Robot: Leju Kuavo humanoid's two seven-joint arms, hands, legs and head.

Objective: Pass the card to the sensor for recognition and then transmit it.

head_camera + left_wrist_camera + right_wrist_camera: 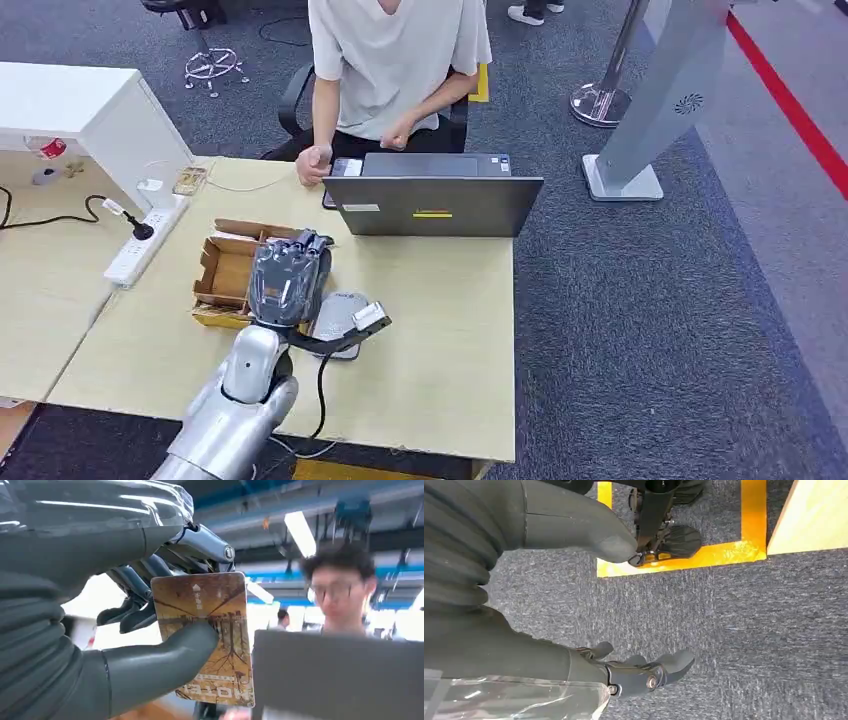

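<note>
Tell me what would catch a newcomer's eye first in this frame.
The robot's left hand stands out first, raised over the wooden desk and pinching a brown printed card between its thumb and fingers. Just beneath it lies the grey card sensor, beside an open cardboard box. Across the desk a person sits behind a dark laptop.

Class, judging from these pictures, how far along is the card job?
Done: the left hand holds the card, pinched between thumb and fingers. In hand: it moves up and away from the grey sensor on the desk. Left: passing the card on; the right hand hangs empty.
</note>
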